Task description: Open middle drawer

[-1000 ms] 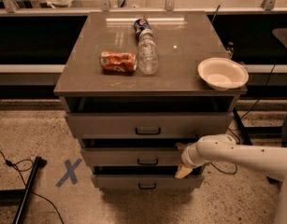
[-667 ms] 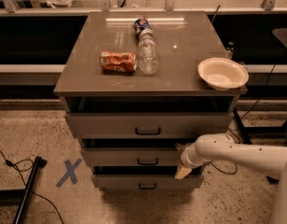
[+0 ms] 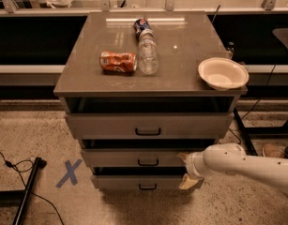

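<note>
The middle drawer point(image 3: 120, 157) is the second of three grey fronts in the cabinet, with a small dark pull handle point(image 3: 148, 162) at its centre. Dark gaps show above each front. My gripper point(image 3: 185, 169) is at the end of the white arm point(image 3: 242, 165) that reaches in from the right. It sits against the right end of the middle drawer's front, well right of the handle. One tan fingertip point(image 3: 182, 156) is at the drawer's top edge and the other is lower, by the bottom drawer; they are spread apart with nothing between them.
On the cabinet top point(image 3: 181, 55) lie an orange can point(image 3: 117, 62), a clear plastic bottle point(image 3: 147, 55), a blue can point(image 3: 142, 24) and a white bowl point(image 3: 223, 73). The top drawer point(image 3: 148, 124) and bottom drawer point(image 3: 134, 183) flank the middle one. A blue X point(image 3: 69, 172) and a black pole point(image 3: 27, 189) are on the floor at left.
Almost nothing: the gripper and arm stay at the right end of the middle drawer, shifted only slightly. The drawers have not moved.
</note>
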{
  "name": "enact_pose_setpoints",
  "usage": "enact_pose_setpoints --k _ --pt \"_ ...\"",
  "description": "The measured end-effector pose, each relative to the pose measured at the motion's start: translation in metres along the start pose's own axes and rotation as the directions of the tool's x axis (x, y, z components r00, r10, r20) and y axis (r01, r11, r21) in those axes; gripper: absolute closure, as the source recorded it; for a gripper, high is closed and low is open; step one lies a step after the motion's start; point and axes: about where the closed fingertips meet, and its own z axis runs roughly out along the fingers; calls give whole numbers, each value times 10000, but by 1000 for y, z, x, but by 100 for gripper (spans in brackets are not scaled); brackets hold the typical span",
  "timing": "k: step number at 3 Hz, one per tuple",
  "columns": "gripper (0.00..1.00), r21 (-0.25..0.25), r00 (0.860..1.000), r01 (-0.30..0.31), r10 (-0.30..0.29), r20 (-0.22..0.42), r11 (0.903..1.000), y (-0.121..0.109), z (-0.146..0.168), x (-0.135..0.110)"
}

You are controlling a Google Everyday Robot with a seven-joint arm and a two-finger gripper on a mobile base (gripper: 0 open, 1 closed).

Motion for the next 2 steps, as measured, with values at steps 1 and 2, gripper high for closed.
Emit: enact_pose_setpoints --k 1,2 --pt "32 -227 10000 40 -40 -10 9997 24 -8 1" --pt "14 -139 10000 -38 38 17 9999 36 -19 -1"
